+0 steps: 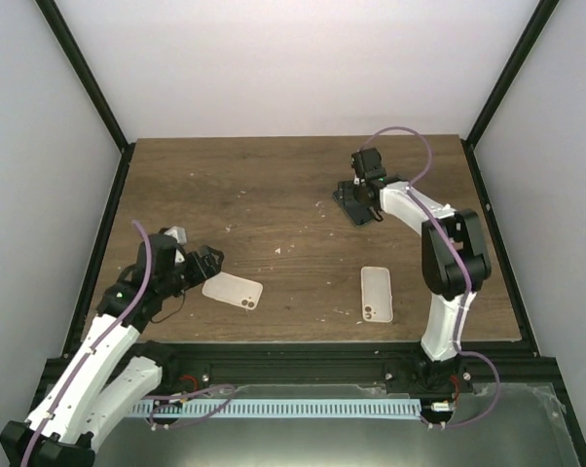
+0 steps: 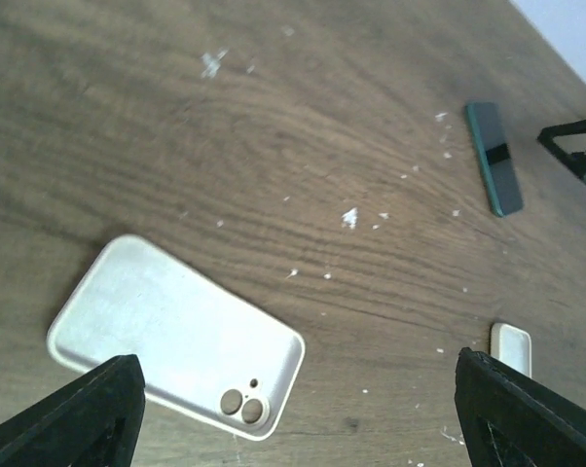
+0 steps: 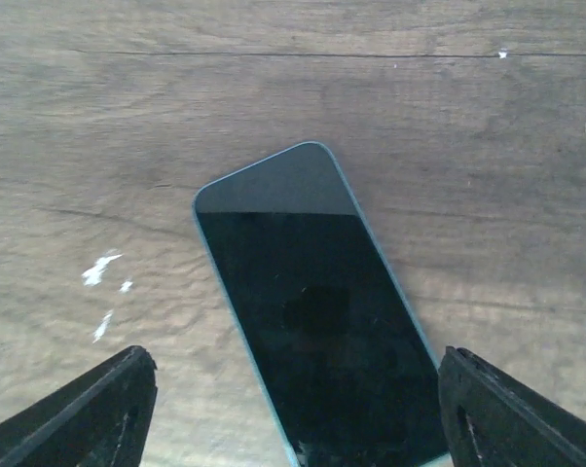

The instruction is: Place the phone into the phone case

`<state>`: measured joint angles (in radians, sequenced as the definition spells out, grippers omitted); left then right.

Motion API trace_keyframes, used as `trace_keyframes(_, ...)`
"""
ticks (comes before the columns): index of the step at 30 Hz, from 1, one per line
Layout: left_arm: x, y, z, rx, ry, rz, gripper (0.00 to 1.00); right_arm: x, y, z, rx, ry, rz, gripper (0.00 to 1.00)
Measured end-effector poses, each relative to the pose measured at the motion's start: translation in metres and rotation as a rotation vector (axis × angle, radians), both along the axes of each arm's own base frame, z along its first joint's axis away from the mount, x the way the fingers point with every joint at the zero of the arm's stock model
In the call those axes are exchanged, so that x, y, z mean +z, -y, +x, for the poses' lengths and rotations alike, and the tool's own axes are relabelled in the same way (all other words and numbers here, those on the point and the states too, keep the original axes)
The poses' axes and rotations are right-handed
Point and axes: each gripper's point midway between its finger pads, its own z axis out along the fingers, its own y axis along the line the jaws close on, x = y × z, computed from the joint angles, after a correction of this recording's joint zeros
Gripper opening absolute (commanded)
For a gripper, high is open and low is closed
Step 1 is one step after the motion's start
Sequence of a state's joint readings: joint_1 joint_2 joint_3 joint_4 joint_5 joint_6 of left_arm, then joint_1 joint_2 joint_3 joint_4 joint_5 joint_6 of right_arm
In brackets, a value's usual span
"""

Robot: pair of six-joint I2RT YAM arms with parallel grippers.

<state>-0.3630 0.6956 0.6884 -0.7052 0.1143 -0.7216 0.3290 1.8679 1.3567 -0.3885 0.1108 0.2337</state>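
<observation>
So the phone point(image 3: 317, 311) is way out at the far right of the table point(image 1: 274, 195), lying flat with the glossy black screen up and a thin teal rim showing around it. Its long axis isn't square to the table. It runs on a diagonal, roughly far-left to near-right, and in the right wrist view the rounded end leans a bit to the left.

The right claw point(image 3: 295, 365) hangs right over it, jaws spread wide with one finger on each side of the phone's width and neither touching it. My guess is it's lined up across the short side because that's the only way to pinch something this thin and slippery off a flat surface.

Over on the near left, a cream case point(image 2: 176, 336) lies flat and also skewed, camera holes at its near-right end. I can't tell for sure whether the hollow side is up. The left claw point(image 2: 295, 365) is well above it, also wide and gripping nothing. It's probably there to pin the case so the phone can be pushed in.

A second cream case point(image 1: 376, 294) sits near the right arm's base, apart from both claws.
</observation>
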Motion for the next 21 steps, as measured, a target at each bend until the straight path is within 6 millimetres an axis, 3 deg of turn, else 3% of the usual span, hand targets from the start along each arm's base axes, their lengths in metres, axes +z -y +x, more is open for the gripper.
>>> trace_keyframes(6,-0.040,-0.007,-0.010,0.093,-0.130,-0.029,0.87,-0.038,0.010,0.030,0.017,-0.073,-0.053,0.98)
trace_keyframes(11,-0.051,-0.008,-0.013,0.124,-0.170,-0.044,0.87,-0.065,0.010,0.025,0.067,-0.140,-0.076,0.98)
trace_keyframes(21,-0.063,-0.010,-0.017,0.148,-0.207,-0.052,0.86,-0.071,0.000,0.020,0.150,-0.169,-0.054,0.95)
